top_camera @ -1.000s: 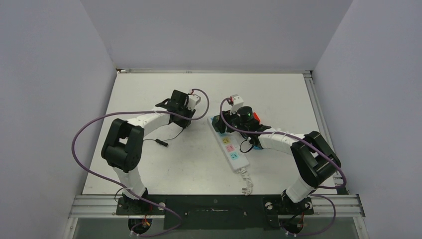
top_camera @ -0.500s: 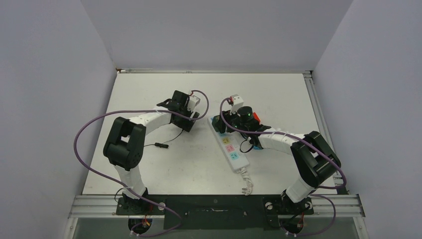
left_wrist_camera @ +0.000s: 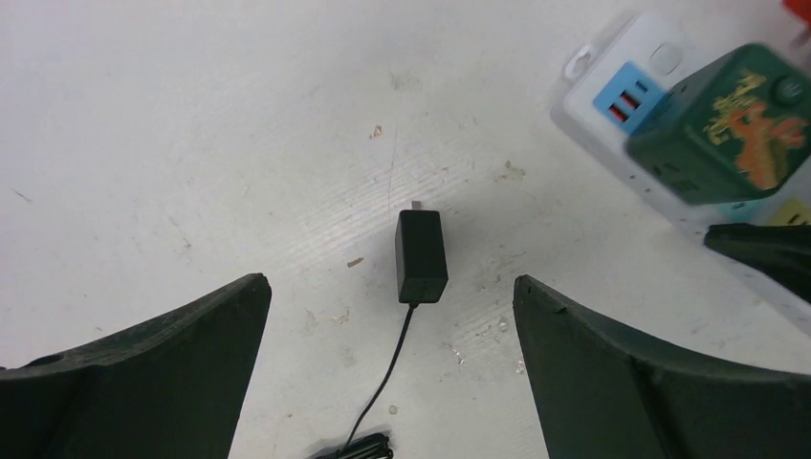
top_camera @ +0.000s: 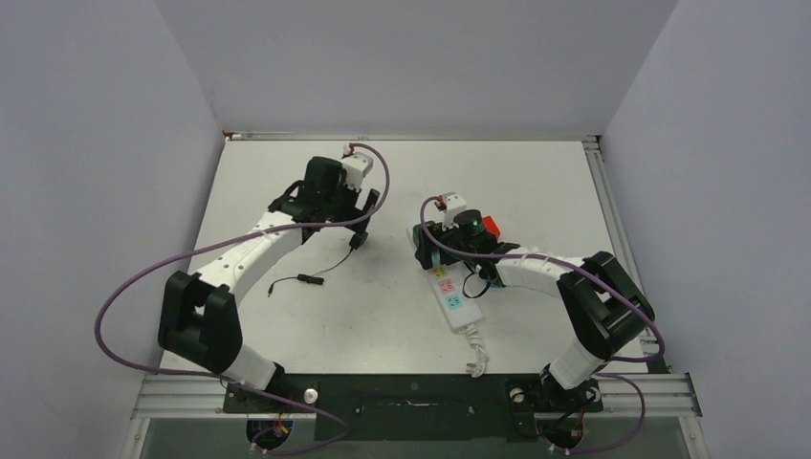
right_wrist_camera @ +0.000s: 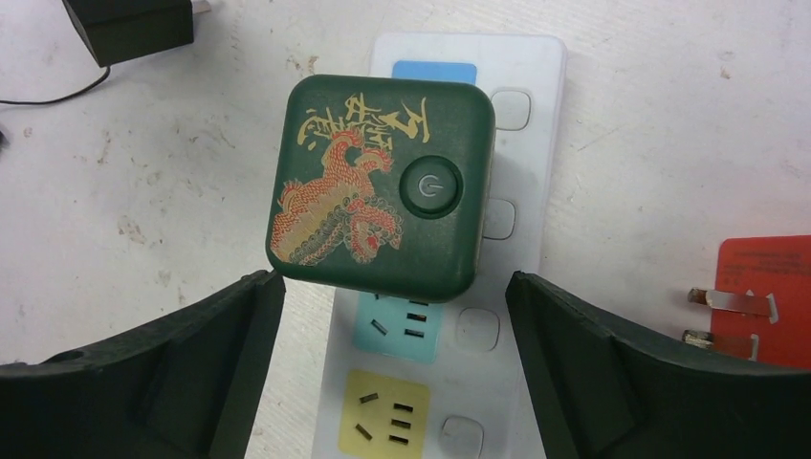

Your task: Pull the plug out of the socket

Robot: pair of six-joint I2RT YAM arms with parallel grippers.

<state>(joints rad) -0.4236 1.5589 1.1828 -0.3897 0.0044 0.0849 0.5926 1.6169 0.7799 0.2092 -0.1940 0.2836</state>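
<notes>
Top view: one socket (top_camera: 449, 292), long axis running from the far middle of the table (top_camera: 536, 182) toward the near edge. My right gripper (top_camera: 424, 245) sits over its far end and is plainly the nearer arm. Three outlets show bare below it. The left gripper (top_camera: 358, 218) hangs apart to the left, over a loose black plug (top_camera: 356, 241). A red plug (top_camera: 491, 226) lies just right of the socket.

Left wrist: jaws spread, holding nothing. The black plug (left_wrist_camera: 422, 256) lies flat between them, unplugged.

Right wrist: one green plug (right_wrist_camera: 381, 186) is seated near the socket's (right_wrist_camera: 528, 59) far end. Fingers spread wide, empty, tips level with its near corners, closing line across the strip. I judge the pull is straight up off the face.

Count: three plugs, one seated.
</notes>
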